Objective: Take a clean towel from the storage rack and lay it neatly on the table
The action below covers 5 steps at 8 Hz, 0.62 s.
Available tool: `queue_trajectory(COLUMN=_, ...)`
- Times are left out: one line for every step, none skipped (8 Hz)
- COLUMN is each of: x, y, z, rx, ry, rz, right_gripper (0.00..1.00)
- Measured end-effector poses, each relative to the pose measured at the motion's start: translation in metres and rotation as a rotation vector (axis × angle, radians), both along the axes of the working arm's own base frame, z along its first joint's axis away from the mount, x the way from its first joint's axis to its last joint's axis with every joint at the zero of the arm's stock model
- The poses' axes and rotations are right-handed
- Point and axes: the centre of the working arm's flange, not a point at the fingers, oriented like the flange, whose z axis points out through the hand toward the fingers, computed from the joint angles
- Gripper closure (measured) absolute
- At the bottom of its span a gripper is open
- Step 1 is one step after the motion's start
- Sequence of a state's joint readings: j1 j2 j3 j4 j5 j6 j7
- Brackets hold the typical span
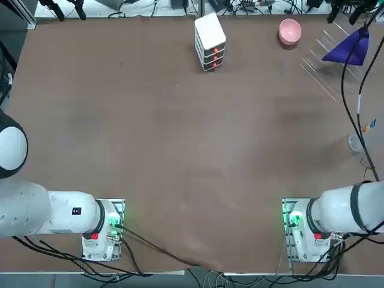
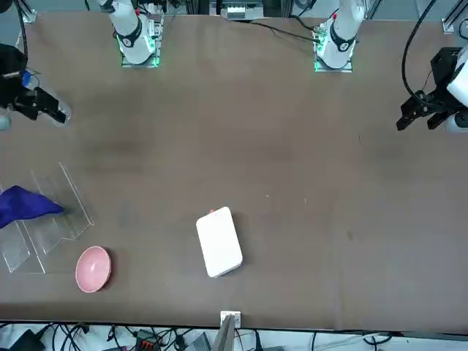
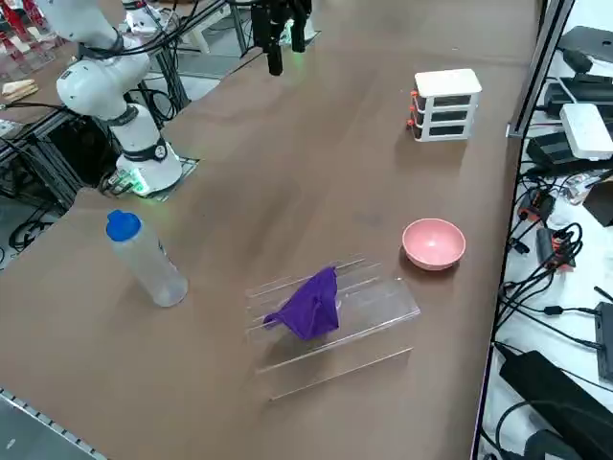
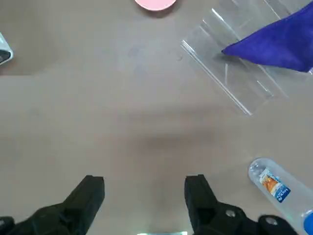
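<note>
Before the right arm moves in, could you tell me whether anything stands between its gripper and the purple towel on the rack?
Nothing visible does. The right gripper, fingers open, hangs over bare table; the towel is draped on the storage rack ahead. The water bottle and pink bowl sit off to the sides.

The towel (image 3: 308, 305) is plain deep purple on the clear storage rack (image 3: 369, 321). The table (image 1: 180, 138) is matt brown. The bowl (image 3: 434, 242) is pink; the right gripper (image 4: 145, 196) is black.
</note>
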<state>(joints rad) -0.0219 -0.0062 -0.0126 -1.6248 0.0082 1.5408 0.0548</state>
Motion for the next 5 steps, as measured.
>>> queue_trajectory(x=0.002, y=-0.001, z=-0.004, rx=-0.001, ry=0.008, rz=-0.001, right_gripper=0.00)
queue_trajectory(x=0.006, y=-0.001, z=-0.013, rx=-0.001, ry=0.025, rz=-0.003, right_gripper=0.00)
queue_trajectory(x=0.012, y=0.000, z=-0.027, rx=0.001, ry=0.049, rz=-0.024, right_gripper=0.00)
queue_trajectory(x=0.018, y=0.000, z=-0.042, rx=0.001, ry=0.076, rz=-0.034, right_gripper=0.00)
queue_trajectory(x=0.024, y=-0.001, z=-0.056, rx=0.000, ry=0.099, rz=-0.008, right_gripper=0.02)
